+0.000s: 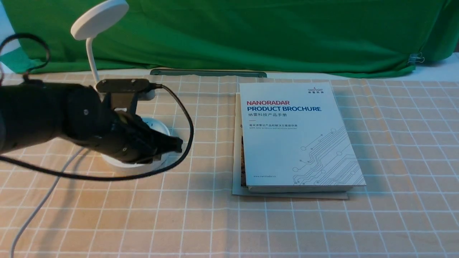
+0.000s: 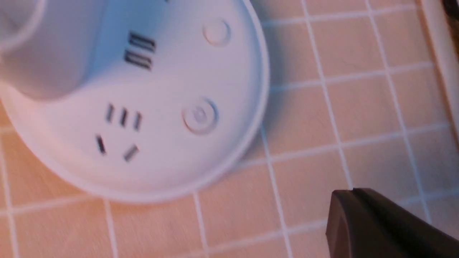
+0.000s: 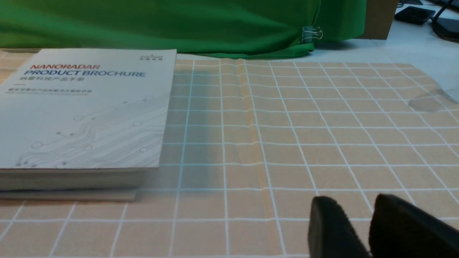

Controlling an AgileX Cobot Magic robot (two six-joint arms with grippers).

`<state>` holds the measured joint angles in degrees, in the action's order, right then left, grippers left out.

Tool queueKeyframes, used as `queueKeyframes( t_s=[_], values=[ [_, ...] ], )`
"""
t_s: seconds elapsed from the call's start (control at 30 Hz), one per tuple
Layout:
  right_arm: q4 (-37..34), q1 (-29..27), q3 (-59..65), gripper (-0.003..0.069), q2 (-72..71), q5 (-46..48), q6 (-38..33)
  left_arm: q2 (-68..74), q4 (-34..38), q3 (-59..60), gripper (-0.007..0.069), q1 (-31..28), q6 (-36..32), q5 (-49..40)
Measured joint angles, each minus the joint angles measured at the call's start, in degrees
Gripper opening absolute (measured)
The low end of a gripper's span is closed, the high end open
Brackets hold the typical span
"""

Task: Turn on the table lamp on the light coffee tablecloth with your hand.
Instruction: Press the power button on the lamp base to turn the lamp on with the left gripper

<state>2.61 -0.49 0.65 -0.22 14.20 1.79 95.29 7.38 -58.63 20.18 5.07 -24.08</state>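
Observation:
The white table lamp stands at the left on the light coffee tablecloth (image 1: 322, 222). Its disc head (image 1: 98, 18) sits on a thin neck (image 1: 92, 57) and looks unlit. My black left arm covers most of its round base (image 1: 159, 125). In the left wrist view the base (image 2: 161, 161) shows sockets, a ringed round button (image 2: 200, 115), a second button (image 2: 216, 32) and the cup (image 2: 43, 53). My left gripper (image 1: 179, 145) (image 2: 351, 190) is shut and empty, its tip over the cloth just off the base's rim. My right gripper (image 3: 353, 206) hangs low over bare cloth, slightly open.
A stack of Nanoradar brochures (image 1: 297, 132) (image 3: 82, 107) lies to the right of the lamp. The lamp's white cord (image 1: 36, 211) runs to the front left, and my arm's black cable (image 1: 187, 118) loops beside the base. A green backdrop (image 1: 251, 32) hangs behind, with a grey bar (image 1: 208, 73) at its foot.

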Motion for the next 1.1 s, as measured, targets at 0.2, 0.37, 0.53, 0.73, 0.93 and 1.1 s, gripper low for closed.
queueKeyframes(
  t_s=[0.2, 0.37, 0.53, 0.73, 0.93, 1.1],
  values=[
    [0.00, 0.00, 0.00, 0.0241, 0.00, 0.00, 0.00, 11.06, -10.99, -12.24, -0.0005, 0.00, 7.27, -1.30],
    [0.00, 0.00, 0.00, 0.0241, 0.00, 0.00, 0.00, 13.76, -15.68, -14.86, -0.0005, 0.00, 11.99, -1.33],
    [0.00, 0.00, 0.00, 0.0241, 0.00, 0.00, 0.00, 14.26, -19.02, -14.87, -0.0005, 0.05, 14.34, -1.16],
    [0.00, 0.00, 0.00, 0.0241, 0.00, 0.00, 0.00, 15.99, -20.20, -14.92, -0.0004, 0.05, 14.47, -0.69],
    [0.00, 0.00, 0.00, 0.0241, 0.00, 0.00, 0.00, 17.02, -20.58, -15.46, -0.0001, 0.05, 14.64, 0.74],
    [0.00, 0.00, 0.00, 0.0241, 0.00, 0.00, 0.00, 17.14, -20.13, -15.48, -0.0001, 0.05, 15.01, 0.74]
  ],
)
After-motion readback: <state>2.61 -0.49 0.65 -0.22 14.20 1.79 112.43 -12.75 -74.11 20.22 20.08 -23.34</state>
